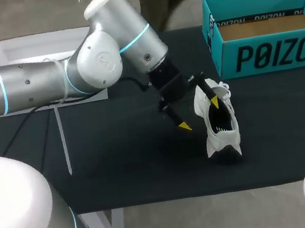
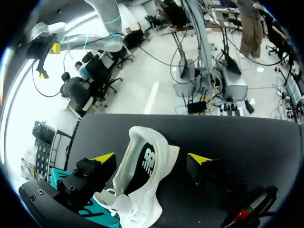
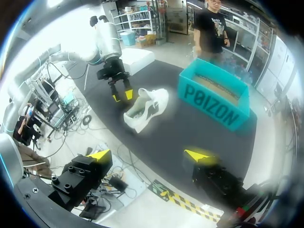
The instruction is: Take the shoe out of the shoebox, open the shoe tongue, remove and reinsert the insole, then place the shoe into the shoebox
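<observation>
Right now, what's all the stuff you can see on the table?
Table: one, black, under everything.
Shoebox: one, teal, open, at the table's far right.
Shoe: one, white with a dark inside, on the table, outside the shoebox.
Flat box: one, white, at the table's far left.
Left gripper: one, black with yellow tips, open, one finger above the shoe, the other off to its side.
Right gripper: one, black with yellow tips, open, off the table's near edge, holding nothing.

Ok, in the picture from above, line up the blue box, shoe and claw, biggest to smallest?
1. the blue box, though the edge cuts it off.
2. the shoe and the left claw: about alike, so I won't rank them.
</observation>
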You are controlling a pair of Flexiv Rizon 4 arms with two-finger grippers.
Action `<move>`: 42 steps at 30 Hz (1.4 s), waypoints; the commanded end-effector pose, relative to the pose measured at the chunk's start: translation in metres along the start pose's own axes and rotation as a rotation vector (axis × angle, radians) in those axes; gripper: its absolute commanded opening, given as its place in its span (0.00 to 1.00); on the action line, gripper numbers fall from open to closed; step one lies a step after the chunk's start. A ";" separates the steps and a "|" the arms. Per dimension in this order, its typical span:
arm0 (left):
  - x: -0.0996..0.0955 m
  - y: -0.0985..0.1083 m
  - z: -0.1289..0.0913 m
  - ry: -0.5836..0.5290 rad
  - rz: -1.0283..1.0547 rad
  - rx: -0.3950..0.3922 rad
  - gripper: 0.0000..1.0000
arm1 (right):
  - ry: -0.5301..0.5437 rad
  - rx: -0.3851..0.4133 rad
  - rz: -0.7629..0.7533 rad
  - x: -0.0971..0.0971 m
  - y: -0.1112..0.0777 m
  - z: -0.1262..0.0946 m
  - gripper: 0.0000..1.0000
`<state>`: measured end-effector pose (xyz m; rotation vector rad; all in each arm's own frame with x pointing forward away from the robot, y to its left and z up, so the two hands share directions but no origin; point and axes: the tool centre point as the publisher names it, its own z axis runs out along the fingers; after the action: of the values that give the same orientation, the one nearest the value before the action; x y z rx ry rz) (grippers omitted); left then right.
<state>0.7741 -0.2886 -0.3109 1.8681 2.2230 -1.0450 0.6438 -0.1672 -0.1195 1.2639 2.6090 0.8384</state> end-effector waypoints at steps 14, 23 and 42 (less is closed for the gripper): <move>-0.013 0.001 0.005 0.270 0.006 -0.044 1.00 | 0.004 0.007 0.001 -0.002 0.003 0.000 1.00; -0.033 -0.003 0.019 0.470 0.022 -0.200 1.00 | 0.004 0.007 0.001 -0.002 0.003 0.000 1.00; -0.020 0.017 0.056 0.517 0.023 -0.260 0.00 | 0.004 0.007 0.001 -0.002 0.003 0.000 1.00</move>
<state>0.7784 -0.3330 -0.3460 2.2248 2.4272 -0.2604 0.6440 -0.1671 -0.1194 1.2652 2.6089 0.8376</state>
